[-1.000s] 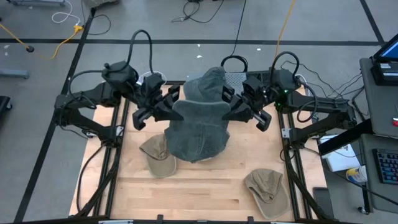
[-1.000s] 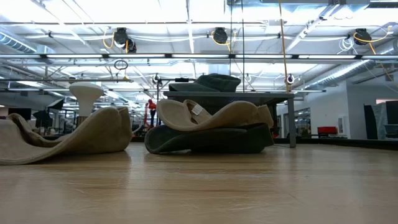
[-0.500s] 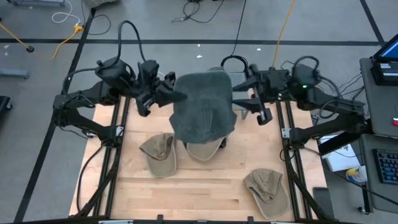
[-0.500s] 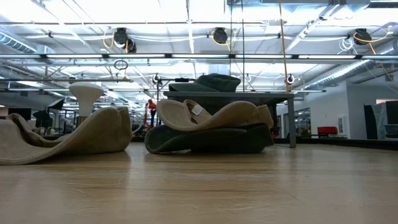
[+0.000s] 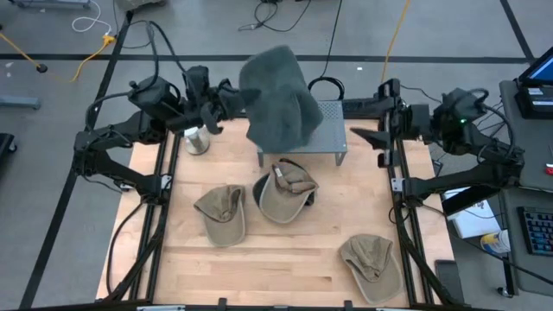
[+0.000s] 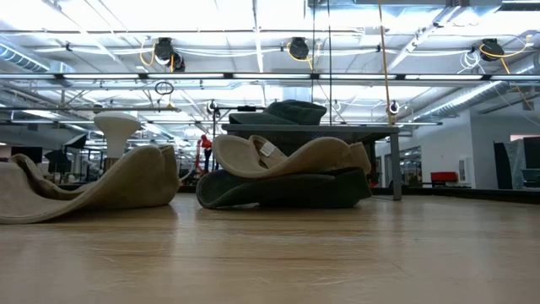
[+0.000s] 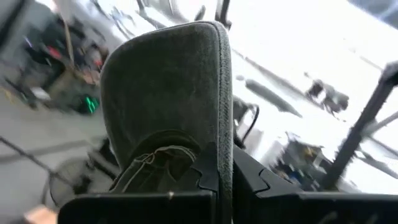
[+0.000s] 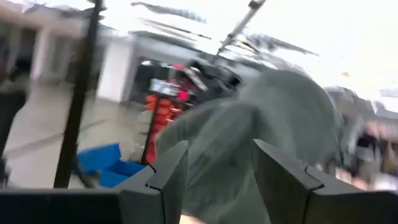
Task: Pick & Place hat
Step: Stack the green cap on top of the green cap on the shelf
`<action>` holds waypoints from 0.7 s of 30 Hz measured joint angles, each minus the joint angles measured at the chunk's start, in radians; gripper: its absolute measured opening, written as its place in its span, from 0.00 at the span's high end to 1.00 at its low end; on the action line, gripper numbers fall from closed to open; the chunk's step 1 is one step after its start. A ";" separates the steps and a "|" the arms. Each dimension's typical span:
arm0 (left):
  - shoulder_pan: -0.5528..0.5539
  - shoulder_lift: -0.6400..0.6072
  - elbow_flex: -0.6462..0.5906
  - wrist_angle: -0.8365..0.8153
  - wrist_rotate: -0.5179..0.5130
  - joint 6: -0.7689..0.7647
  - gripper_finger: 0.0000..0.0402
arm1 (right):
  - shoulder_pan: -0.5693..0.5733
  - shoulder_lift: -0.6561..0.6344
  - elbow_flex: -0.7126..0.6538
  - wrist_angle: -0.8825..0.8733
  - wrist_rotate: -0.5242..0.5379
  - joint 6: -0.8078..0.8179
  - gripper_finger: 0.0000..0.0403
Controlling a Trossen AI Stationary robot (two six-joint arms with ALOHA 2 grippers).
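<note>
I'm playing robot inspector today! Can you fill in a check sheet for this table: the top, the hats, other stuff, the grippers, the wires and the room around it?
Surface: wooden table top, bare toward the front.
Job's things: grey hat held up over the small grey stand; three tan hats, one in the middle, one to its left, one at the front right.
Clutter: a small silver cup near the left arm.
Grippers: left gripper shut on the grey hat; right gripper open, holding nothing, pulled back to the right.
Cables: black loops on both arms; yellow cable on the floor.
Surroundings: grey floor; desk with a keyboard at right.
</note>
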 joint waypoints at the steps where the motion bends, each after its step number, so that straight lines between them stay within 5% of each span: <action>1: -0.001 0.000 0.000 0.021 -0.028 0.008 0.98 | 0.000 0.000 0.000 0.000 0.032 0.064 0.59; 5: -0.001 0.000 0.000 0.098 -0.116 0.084 0.98 | 0.000 0.002 0.000 -0.002 0.131 0.342 0.59; 12: -0.001 0.008 0.001 0.246 -0.143 0.234 0.98 | 0.000 0.033 0.000 0.032 0.154 0.690 0.58; 21: -0.007 0.010 0.000 0.325 -0.019 0.463 0.98 | 0.000 0.088 0.000 0.093 0.156 0.958 0.57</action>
